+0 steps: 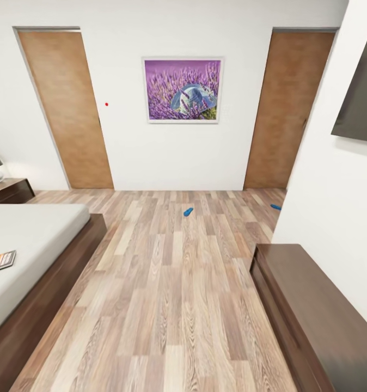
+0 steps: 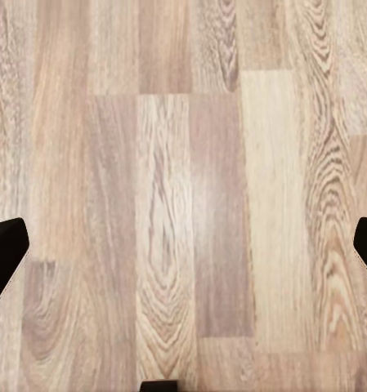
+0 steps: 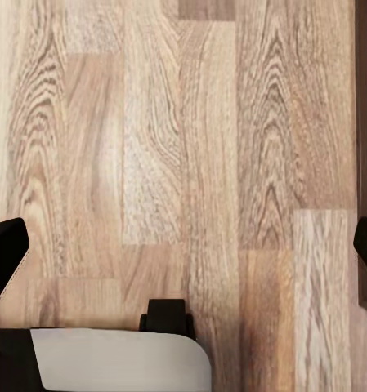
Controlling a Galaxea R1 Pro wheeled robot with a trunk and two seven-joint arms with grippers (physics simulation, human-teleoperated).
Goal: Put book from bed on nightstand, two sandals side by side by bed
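Left claw spread above floor; right claw likewise.

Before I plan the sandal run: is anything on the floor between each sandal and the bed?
Nothing visible. Bare wood floor lies between the nearer sandal, the farther sandal by the right door, and the bed. The dark cabinet stands off to the right.

The left gripper points straight down, its dark fingers spread wide with nothing between them. The right gripper hangs likewise, fingers apart and empty.
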